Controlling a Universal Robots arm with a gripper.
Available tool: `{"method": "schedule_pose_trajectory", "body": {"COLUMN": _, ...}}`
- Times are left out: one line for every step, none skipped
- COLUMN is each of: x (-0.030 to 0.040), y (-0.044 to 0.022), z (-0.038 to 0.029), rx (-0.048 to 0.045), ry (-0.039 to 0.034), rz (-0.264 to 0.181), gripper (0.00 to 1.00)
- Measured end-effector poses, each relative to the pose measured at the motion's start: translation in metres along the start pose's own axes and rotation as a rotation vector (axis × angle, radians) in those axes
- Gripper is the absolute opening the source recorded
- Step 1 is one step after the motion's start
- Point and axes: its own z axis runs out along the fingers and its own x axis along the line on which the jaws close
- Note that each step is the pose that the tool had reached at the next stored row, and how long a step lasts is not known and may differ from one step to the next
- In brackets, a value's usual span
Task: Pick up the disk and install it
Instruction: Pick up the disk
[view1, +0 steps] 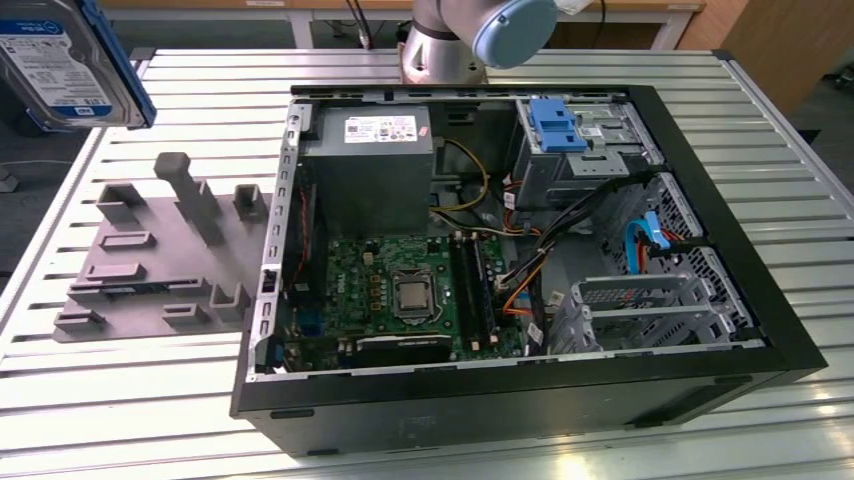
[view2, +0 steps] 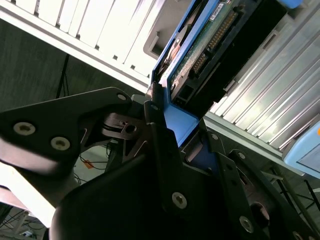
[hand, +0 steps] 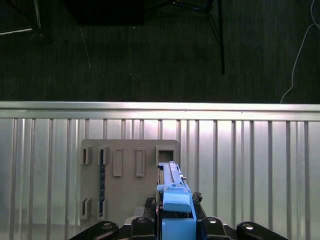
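The gripper (hand: 174, 202) is pinching the disk (view1: 67, 60) by its blue rail frame, holding it aloft at the exterior view's left, well apart from the open computer case (view1: 747, 330); pickup seems done, and installing is calling for careful alignment with a bay.

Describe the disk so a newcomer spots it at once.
Start at the open computer case, then the grey fixture plate at the exterior view's left of it. Above that plate, the end effector holds the disk: silver, white-and-blue label, blue rail, unlike the bare blue bracket inside the case.
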Motion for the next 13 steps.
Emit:
{"method": "schedule_pose_trajectory", "body": {"x": 0.0, "y": 0.0, "z": -0.0003, "rx": 0.0, "ry": 0.0, "rz": 0.0, "gripper": 0.36}}
{"method": "schedule_pose_trajectory", "body": {"x": 0.0, "y": 0.0, "z": -0.0006, "rx": 0.0, "ry": 0.0, "rz": 0.0, "gripper": 0.36}}
{"method": "schedule_pose_trajectory", "body": {"x": 0.0, "y": 0.0, "z": -0.0008, "rx": 0.0, "ry": 0.0, "rz": 0.0, "gripper": 0.36}}
{"method": "schedule_pose_trajectory", "body": {"x": 0.0, "y": 0.0, "z": -0.0011, "rx": 0.0001, "ry": 0.0, "rz": 0.0, "gripper": 0.36}}
{"method": "schedule_pose_trajectory", "body": {"x": 0.0, "y": 0.0, "z": -0.0014, "rx": 0.0001, "ry": 0.0, "rz": 0.0, "gripper": 0.36}}
{"method": "schedule_pose_trajectory", "body": {"x": 0.0, "y": 0.0, "z": -0.0017, "rx": 0.0001, "ry": 0.0, "rz": 0.0, "gripper": 0.36}}
{"method": "schedule_pose_trajectory", "body": {"x": 0.0, "y": 0.0, "z": -0.002, "rx": 0.0, "ry": 0.0, "rz": 0.0, "gripper": 0.36}}
{"method": "schedule_pose_trajectory", "body": {"x": 0.0, "y": 0.0, "z": -0.0023, "rx": 0.0, "ry": 0.0, "rz": 0.0, "gripper": 0.36}}
{"method": "schedule_pose_trajectory", "body": {"x": 0.0, "y": 0.0001, "z": -0.0026, "rx": 0.0, "ry": 0.0, "rz": 0.0, "gripper": 0.36}}
{"method": "schedule_pose_trajectory", "body": {"x": 0.0, "y": 0.0001, "z": -0.0028, "rx": 0.0, "ry": 0.0, "rz": 0.0, "gripper": 0.36}}
{"method": "schedule_pose_trajectory", "body": {"x": 0.0, "y": 0.0, "z": -0.0032, "rx": 0.0, "ry": 0.0, "rz": 0.0, "gripper": 0.36}}
{"method": "schedule_pose_trajectory", "body": {"x": 0.0, "y": 0.0001, "z": -0.0035, "rx": 0.0, "ry": 0.0, "rz": 0.0, "gripper": 0.36}}
{"method": "schedule_pose_trajectory", "body": {"x": 0.0, "y": 0.0001, "z": -0.0037, "rx": 0.0001, "ry": 0.0, "rz": 0.0, "gripper": 0.36}}
